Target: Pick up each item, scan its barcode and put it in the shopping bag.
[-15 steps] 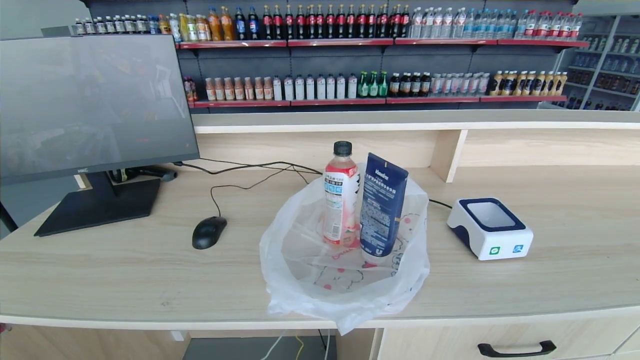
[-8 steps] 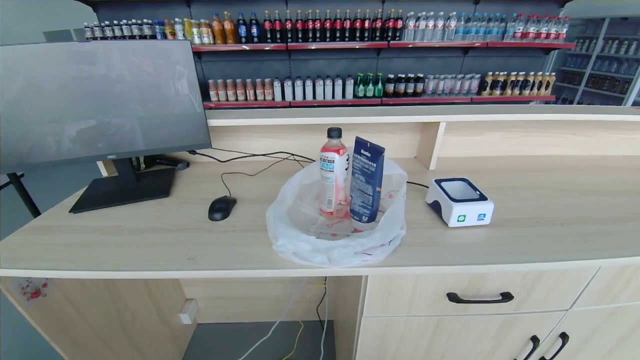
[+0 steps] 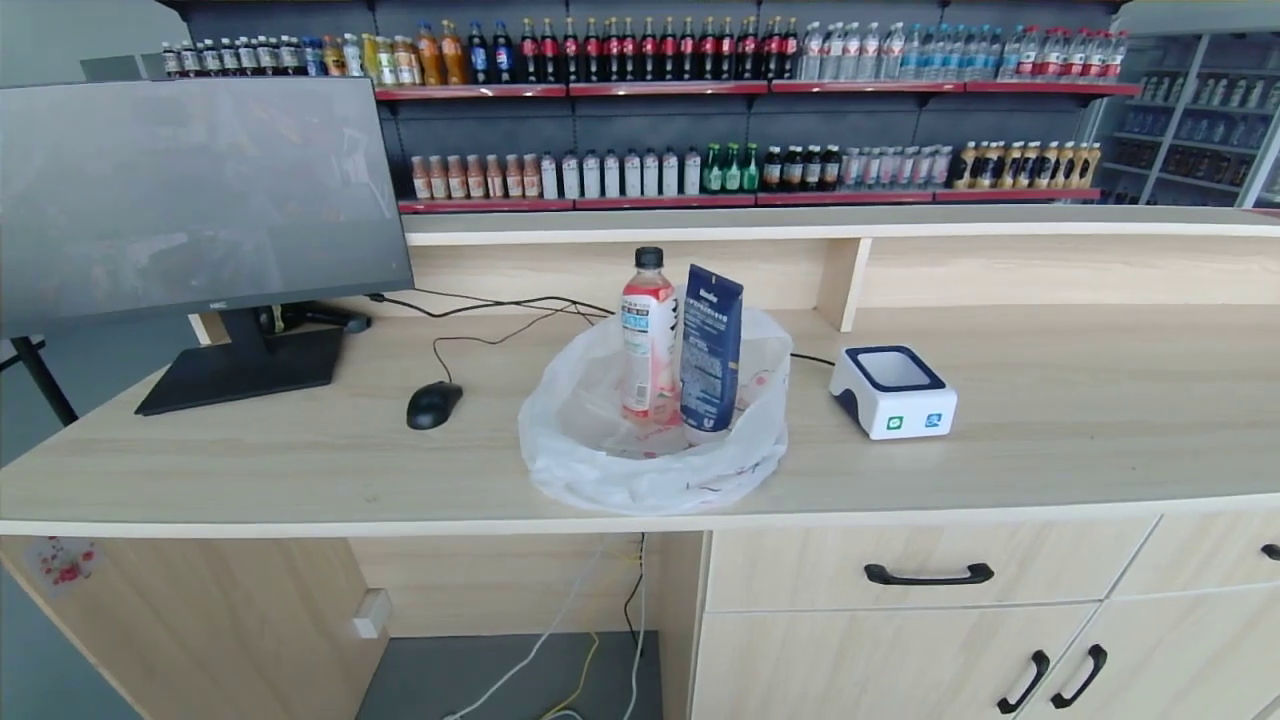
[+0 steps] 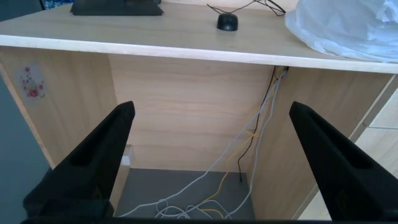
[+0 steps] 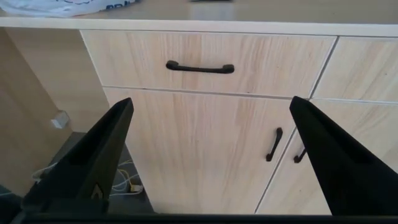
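Note:
A translucent white shopping bag (image 3: 650,465) sits open on the wooden counter (image 3: 250,470), holding an upright pink drink bottle (image 3: 648,335) with a black cap and a blue pouch (image 3: 710,345) standing beside it. A white and navy barcode scanner (image 3: 892,392) rests on the counter to the bag's right. My left gripper (image 4: 211,155) hangs open at about counter height, facing the open knee space under the counter; a bulge of the bag (image 4: 348,28) shows above. My right gripper (image 5: 208,155) is open too, low in front of the drawer (image 5: 199,67), with nothing between its fingers.
A monitor (image 3: 190,200) on a black stand and a black mouse (image 3: 433,405) with trailing cables occupy the counter's left half. Loose cables (image 4: 249,155) hang under the counter. Cabinet doors with black handles (image 5: 273,144) lie below the drawer. Drink shelves line the back wall.
The whole head view has pulled back and tilted down, so the counter looks smaller and the drawers and knee space now show. The bag, bottle, pouch and scanner keep their places.

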`<state>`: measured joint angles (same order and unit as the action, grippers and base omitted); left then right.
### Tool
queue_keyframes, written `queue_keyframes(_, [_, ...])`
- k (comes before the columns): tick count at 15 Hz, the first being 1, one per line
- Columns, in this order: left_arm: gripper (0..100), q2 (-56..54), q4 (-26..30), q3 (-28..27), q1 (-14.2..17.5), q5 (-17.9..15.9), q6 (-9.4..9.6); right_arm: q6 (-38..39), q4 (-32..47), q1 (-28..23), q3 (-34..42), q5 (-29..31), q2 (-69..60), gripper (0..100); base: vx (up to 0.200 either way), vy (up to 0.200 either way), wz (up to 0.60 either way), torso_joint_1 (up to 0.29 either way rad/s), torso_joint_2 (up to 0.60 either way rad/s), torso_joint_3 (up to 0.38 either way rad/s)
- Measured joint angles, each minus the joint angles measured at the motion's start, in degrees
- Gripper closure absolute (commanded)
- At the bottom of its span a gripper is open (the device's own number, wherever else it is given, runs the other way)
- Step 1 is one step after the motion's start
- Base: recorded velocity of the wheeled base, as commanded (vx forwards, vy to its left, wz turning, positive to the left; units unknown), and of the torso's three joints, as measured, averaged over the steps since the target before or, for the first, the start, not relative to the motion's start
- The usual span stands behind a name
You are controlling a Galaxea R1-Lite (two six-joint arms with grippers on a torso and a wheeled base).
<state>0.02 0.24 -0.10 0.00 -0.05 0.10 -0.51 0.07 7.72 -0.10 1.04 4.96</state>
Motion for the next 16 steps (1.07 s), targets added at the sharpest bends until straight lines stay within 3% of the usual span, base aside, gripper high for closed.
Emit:
queue_keyframes(8, [0,0.00,-0.04,0.00,0.02,0.02,-0.37,2.07,-0.07,-0.11,0.00,0.09,0.13,0,0.000,-0.200,0.00,0.002,0.00,0.003])
queue_keyframes(16, [0,0.00,-0.13,0.00,0.10,0.05,-0.63,1.24,-0.07,-0.65,0.00,0.13,0.18,0,-0.200,-0.175,0.00,0.001,0.01,0.002])
